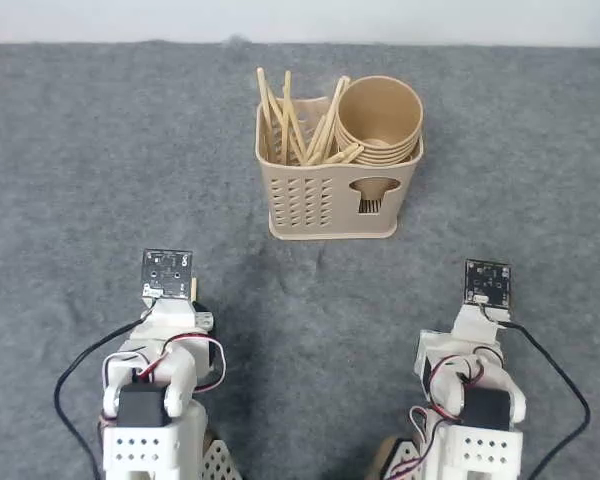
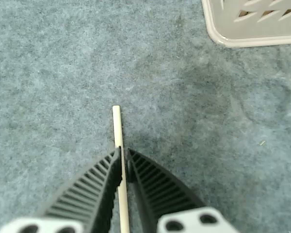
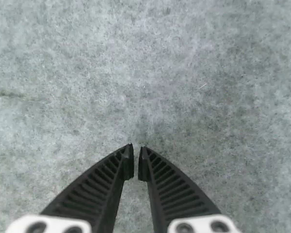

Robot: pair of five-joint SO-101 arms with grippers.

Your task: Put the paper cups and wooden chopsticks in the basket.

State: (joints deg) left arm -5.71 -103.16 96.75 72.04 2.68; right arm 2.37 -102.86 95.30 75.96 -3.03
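Grey carpet [image 1: 80, 150] bears basket [image 1: 330, 205] holding paper cups [image 1: 380, 118] and chopsticks [image 1: 286, 105].

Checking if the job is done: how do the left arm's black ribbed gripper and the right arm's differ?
The left gripper is shut on a pale wooden chopstick that pokes past its tips; the right gripper is shut on nothing. A corner of the beige slotted basket lies near the left gripper; the right gripper faces plain grey carpet. Both are black, ribbed and low over that carpet.
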